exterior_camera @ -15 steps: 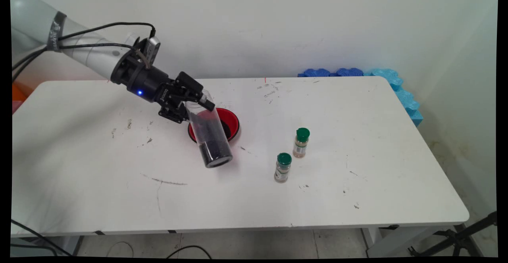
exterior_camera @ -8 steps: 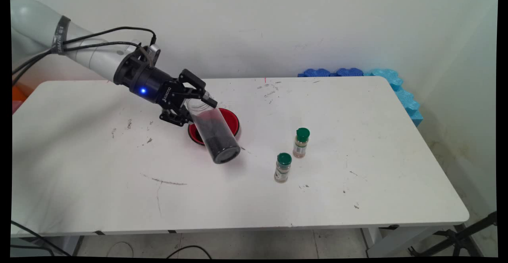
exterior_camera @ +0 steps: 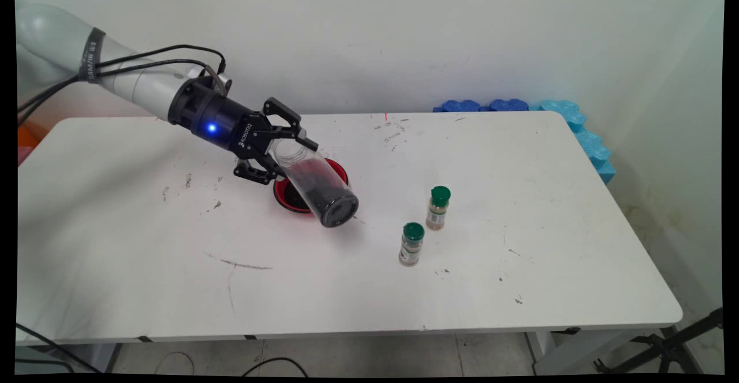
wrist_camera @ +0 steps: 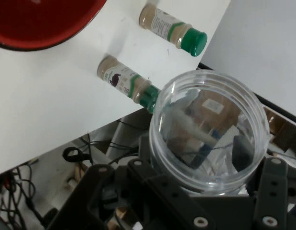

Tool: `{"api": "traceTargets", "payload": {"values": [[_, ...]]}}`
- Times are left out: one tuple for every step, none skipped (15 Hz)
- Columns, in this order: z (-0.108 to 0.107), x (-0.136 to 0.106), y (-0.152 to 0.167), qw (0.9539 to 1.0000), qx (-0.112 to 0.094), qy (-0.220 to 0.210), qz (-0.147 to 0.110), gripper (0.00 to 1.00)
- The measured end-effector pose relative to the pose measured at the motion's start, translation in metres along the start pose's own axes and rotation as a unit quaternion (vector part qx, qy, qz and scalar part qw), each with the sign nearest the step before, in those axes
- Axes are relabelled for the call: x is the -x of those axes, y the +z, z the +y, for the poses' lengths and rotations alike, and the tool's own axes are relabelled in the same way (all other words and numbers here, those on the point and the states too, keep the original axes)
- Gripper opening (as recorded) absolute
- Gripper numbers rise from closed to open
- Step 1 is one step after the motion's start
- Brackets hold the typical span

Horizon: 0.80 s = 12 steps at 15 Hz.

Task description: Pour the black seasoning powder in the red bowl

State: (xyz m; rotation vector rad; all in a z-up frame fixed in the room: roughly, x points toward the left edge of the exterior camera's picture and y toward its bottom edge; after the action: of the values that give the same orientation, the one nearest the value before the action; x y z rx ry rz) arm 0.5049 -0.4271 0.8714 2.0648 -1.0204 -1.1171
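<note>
The tool [exterior_camera: 288,149] clamps a tilted clear jar [exterior_camera: 314,183] of dark grains above a red bowl [exterior_camera: 338,170]; two green-capped spice bottles [exterior_camera: 411,244] stand nearby, labels unreadable.

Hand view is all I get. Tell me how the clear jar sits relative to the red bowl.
Observer: The gripper holds the clear jar tilted, closed end lowest, over the red bowl at its near right rim.
Operator: Report what's inside it.
Observer: Dark grains lie in its lower end.
Operator: Describe the table's far side.
Observer: Blue foam pieces sit by the table at its far right corner, along the wall.
</note>
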Motion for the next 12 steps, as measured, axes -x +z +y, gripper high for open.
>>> {"api": "traceTargets", "payload": {"values": [[-0.001, -0.001, 0.000, 0.9999, 0.002, -0.010, 0.000, 0.00], [-0.001, -0.002, 0.000, 0.9998, 0.005, -0.020, 0.000, 0.00], [-0.001, -0.003, 0.000, 0.9996, 0.007, -0.029, 0.001, 0.00], [-0.001, -0.003, 0.000, 0.9993, 0.010, -0.036, 0.001, 0.00], [-0.001, -0.004, 0.001, 0.9989, 0.014, -0.045, 0.001, 0.00], [-0.001, -0.006, 0.001, 0.9982, 0.018, -0.056, 0.001, 0.00], [-0.001, -0.007, 0.001, 0.9975, 0.022, -0.067, 0.002, 0.00], [-0.001, -0.009, 0.001, 0.9968, 0.026, -0.076, 0.002, 0.00], [-0.001, -0.010, 0.000, 0.9958, 0.030, -0.086, 0.003, 0.00], [-0.001, -0.011, 0.000, 0.9949, 0.033, -0.095, 0.003, 0.00], [-0.001, -0.012, 0.001, 0.9938, 0.036, -0.105, 0.003, 0.00], [-0.001, -0.013, 0.001, 0.9926, 0.039, -0.115, 0.003, 0.00]]}}
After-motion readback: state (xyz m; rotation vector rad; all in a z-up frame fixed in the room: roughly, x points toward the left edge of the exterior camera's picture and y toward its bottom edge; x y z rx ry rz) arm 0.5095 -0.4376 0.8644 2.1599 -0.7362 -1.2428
